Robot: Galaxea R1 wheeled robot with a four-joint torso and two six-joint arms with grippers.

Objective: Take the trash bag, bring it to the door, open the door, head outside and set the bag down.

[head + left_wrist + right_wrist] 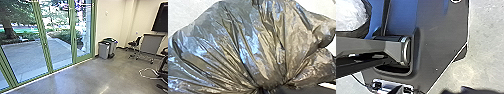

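Now, trash bag (pixel 250 45): held at its gathered folds by the left end effector (pixel 266 90).
Right end effector: state cannot be told.
Glass panels (pixel 56 37): framed in green, with paving (pixel 26 56) seen outside.
Bins (pixel 103 50): placed near the panels.
Screen (pixel 161 21): mounted above 1 wheeled cart (pixel 150 45).

"Trash bag (pixel 250 50)?"
"Pictured close up at my left wrist camera: shiny dark plastic, crumpled, its creases gathered tightly together."
"And the door (pixel 73 35)?"
"I see green-framed glass, upright, shut, along the room's edge."
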